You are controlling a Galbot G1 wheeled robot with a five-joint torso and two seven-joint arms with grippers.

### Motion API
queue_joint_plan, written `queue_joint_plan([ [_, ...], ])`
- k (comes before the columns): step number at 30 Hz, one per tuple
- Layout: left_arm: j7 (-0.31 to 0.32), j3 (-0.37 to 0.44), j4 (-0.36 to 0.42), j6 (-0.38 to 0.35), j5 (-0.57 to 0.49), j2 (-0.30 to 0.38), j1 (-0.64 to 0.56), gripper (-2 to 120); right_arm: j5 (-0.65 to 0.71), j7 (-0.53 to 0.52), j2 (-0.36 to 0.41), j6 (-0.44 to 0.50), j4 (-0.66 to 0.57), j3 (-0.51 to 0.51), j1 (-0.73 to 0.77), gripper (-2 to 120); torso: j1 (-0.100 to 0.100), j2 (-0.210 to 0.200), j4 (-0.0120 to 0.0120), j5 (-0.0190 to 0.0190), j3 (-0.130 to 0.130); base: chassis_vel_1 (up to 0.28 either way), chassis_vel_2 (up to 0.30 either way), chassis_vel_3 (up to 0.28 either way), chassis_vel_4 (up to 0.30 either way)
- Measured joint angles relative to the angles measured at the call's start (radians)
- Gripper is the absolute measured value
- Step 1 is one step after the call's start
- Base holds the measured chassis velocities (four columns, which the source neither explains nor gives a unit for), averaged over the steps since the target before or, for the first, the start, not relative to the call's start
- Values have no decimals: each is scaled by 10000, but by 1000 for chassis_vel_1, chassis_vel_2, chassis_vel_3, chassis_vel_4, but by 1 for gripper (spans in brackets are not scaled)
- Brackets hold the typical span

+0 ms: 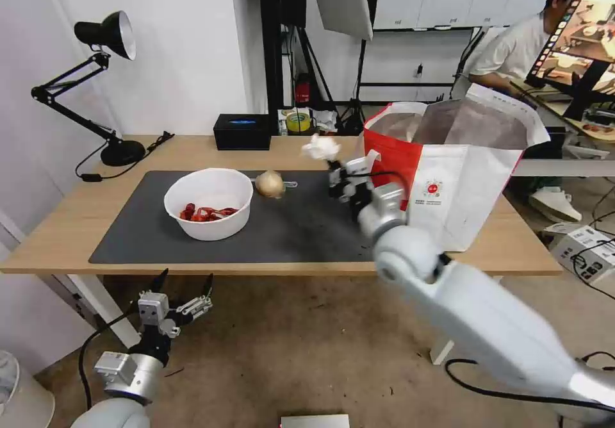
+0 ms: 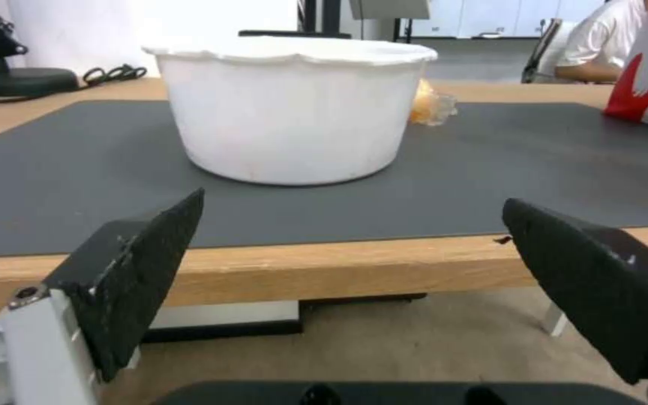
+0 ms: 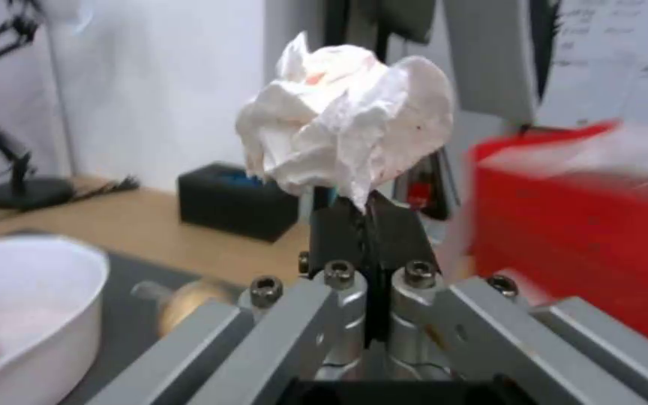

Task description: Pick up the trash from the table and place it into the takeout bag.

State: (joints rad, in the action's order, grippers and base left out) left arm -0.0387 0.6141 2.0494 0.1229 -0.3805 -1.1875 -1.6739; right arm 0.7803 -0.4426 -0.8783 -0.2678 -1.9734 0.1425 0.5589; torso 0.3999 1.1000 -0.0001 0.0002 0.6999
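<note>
**Tissue lifted beside the takeout bag**

Light wood runs the length of the counter [image 1: 77,236], and we see a dark grey mat [image 1: 295,229] spread over most of it. Our right gripper [image 1: 334,170] is raised above the mat's far right part, just beside the near red wall of the takeout bag [image 1: 448,184]. Its fingers [image 3: 384,230] are pressed together on the lower tip of the crumpled white tissue [image 1: 321,147], which sticks up above them, clear of the counter. The bag stands upright on the right end of the counter, its mouth open and the foil lining showing.

On the mat's left half sits the white round bowl [image 1: 209,202] with red scraps [image 1: 206,213] in it. The tan onion-like ball [image 1: 270,184] lies just beyond the bowl's right side, close to it. A black tissue box [image 1: 242,131] stands at the far edge of the counter, and a black desk lamp [image 1: 102,82] at its far left corner.

Our left gripper [image 1: 182,287] is held in front of the counter's near edge, pointing level toward the bowl, its fingers [image 2: 144,270] spread wide and holding nothing.
</note>
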Motion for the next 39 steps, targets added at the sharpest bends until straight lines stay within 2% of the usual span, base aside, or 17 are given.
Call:
queue_joint_plan([
  [3,7,-140,13,-20,89,26,52,100,785,-150,713,-209,-629,-841,54,0,0,0,0,-1,0,0,0,0,0],
  [10,24,-420,47,-68,192,70,194,100,2359,-552,1683,-451,-1057,-2104,114,0,0,0,2,-1,0,0,0,0,0],
  [18,34,-585,56,-103,196,107,387,100,2731,-634,2075,-538,-710,-3077,668,0,0,0,1,0,1,0,0,0,0],
  [27,39,-658,25,-113,195,260,389,100,2841,-646,1979,-1050,-308,-3276,979,0,0,0,0,0,2,0,0,0,0],
  [29,43,-679,23,-137,173,332,414,100,2899,-662,1880,-1203,-199,-3221,812,12,1,0,2,-2,2,0,0,0,0],
  [30,43,-679,23,-137,173,332,414,100,2899,-662,1880,-1203,-199,-3221,812,12,1,0,2,-2,2,0,0,0,0],
  [36,67,-703,90,-250,77,366,413,100,2916,-663,1813,-1288,-104,-3127,607,35,0,0,2,-2,1,0,0,0,0],
  [39,71,-703,90,-255,72,371,409,100,2917,-660,1806,-1289,-91,-3105,585,41,1,0,2,-2,1,0,0,0,0],
])
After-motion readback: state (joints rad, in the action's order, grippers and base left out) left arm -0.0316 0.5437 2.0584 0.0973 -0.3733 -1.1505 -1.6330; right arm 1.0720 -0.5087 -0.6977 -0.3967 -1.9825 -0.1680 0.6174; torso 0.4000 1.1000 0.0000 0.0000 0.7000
